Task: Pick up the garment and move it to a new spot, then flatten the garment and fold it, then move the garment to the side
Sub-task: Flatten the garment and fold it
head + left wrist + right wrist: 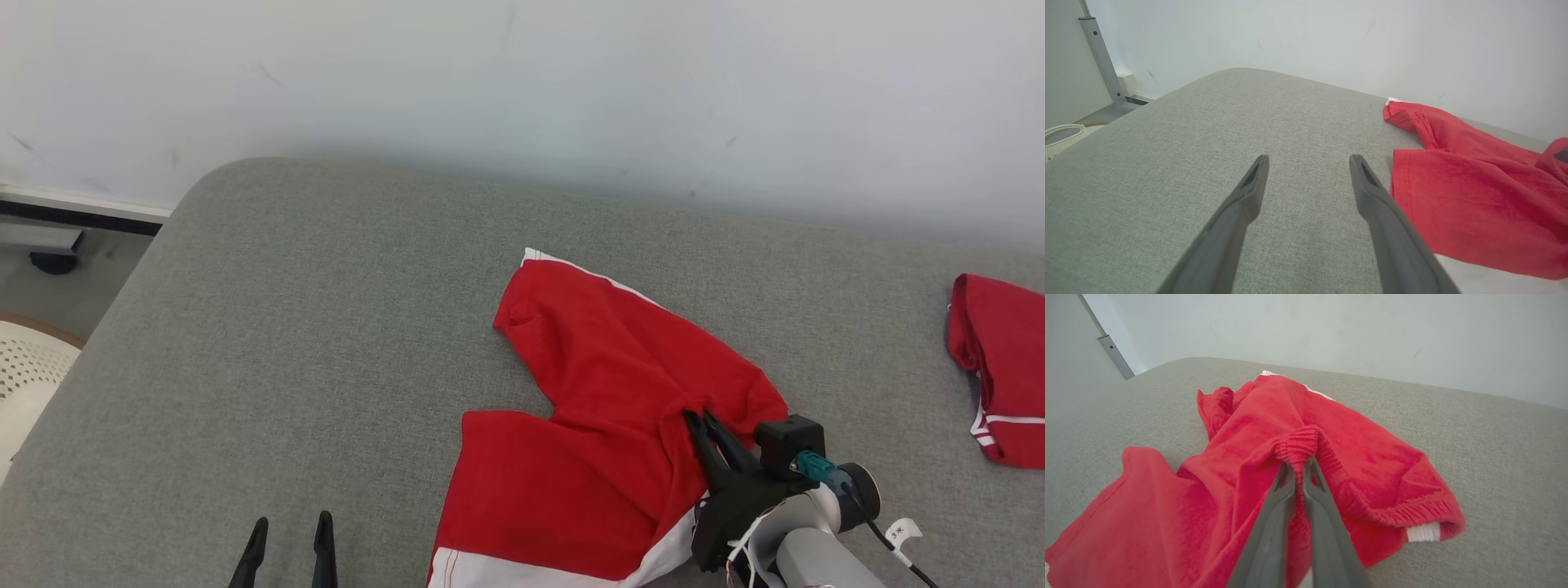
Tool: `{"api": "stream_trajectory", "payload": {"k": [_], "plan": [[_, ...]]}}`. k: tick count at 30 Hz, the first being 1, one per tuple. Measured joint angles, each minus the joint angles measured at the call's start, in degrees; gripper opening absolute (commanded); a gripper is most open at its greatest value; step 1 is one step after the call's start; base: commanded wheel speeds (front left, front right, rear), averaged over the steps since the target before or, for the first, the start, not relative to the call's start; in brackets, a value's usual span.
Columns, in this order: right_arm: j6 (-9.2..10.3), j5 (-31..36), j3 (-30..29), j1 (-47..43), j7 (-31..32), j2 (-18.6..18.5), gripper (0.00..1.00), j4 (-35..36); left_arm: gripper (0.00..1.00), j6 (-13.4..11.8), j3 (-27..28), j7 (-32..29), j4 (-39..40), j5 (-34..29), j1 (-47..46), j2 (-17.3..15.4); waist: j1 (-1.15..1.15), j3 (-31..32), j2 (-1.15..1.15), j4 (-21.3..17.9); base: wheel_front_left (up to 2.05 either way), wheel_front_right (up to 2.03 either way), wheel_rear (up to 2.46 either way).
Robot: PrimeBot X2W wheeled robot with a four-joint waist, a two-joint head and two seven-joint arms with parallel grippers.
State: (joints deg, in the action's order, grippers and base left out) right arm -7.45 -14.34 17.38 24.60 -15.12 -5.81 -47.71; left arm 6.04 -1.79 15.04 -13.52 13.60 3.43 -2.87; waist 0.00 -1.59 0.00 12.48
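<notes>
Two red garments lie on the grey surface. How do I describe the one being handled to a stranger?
Find the grey padded surface below the white wall. Near its middle lie rumpled red shorts with white trim. Unlike the red garment at the right edge, their waistband is pinched by the right end effector.

Soft, even light is washing over all three views, no glare showing.
The white wall (571,82) is glowing, a faint shadow pooling along its base; the red garment (604,425) is casting thin, soft shadows; the wrist views are bending at the edges, the left end effector (1308,161) blurring at its near fingers (1237,232).
</notes>
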Motion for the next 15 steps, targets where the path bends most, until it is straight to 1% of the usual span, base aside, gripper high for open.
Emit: {"api": "stream_trajectory", "payload": {"k": [1, 2, 3, 4, 6, 7, 10, 15], "plan": [[0.0, -0.02, -0.01, 0.33, 0.0, 0.12, 0.0, -0.51, 1.0, -0.02, -0.07, 0.0, -0.05, 0.07, 0.01, 0.02, 0.0, 0.01, 0.0, 0.1, 0.0, 0.0, 0.0], [0.0, -0.13, -0.03, 0.51, 0.0, 0.3, 0.24, -0.86, 1.0, -0.08, -0.05, 0.0, -0.09, 0.12, 0.03, 0.02, 0.0, 0.02, 0.0, 0.07, 0.0, 0.0, 0.0], [0.0, -0.25, -0.07, 0.51, 0.0, 0.48, 0.78, -0.93, 1.0, -0.12, 0.0, 0.0, -0.1, 0.2, 0.06, 0.01, 0.0, 0.04, 0.0, -0.05, 0.0, 0.0, 0.0], [0.0, -0.67, -0.27, 0.47, 0.01, 0.67, 1.0, -0.76, 1.0, -0.16, -0.01, 0.0, -0.14, 0.44, 0.08, 0.01, 0.0, 0.07, 0.0, -0.23, 0.0, 0.0, 0.0], [0.0, -1.16, -0.35, 0.18, 0.0, 0.85, 1.0, 0.93, 1.0, -0.15, -0.03, 0.0, -0.24, 0.48, 0.11, 0.02, 0.0, 0.17, 0.0, -0.66, 0.0, 0.0, 0.0], [0.0, -2.0, -0.59, -0.62, 0.0, 0.82, 1.0, 4.02, 1.0, -0.13, -0.21, 0.0, -0.29, 0.45, 0.12, 0.01, 0.0, 0.33, 0.0, -1.13, 0.0, 0.0, 0.0], [0.0, -3.22, -1.87, -3.79, 0.01, 0.53, 1.0, 9.4, 1.0, -0.02, -0.13, 0.0, -0.41, 0.32, 0.16, 0.01, 0.0, 0.75, 0.0, -1.82, 0.0, 0.0, 0.0], [0.0, -2.92, -4.75, -10.4, 0.01, -0.93, 1.0, 18.95, 1.0, 0.09, 0.11, 0.0, -0.29, -0.08, 0.5, 0.02, 0.0, 1.31, 0.0, -3.11, 0.0, 0.0, 0.0]]}}
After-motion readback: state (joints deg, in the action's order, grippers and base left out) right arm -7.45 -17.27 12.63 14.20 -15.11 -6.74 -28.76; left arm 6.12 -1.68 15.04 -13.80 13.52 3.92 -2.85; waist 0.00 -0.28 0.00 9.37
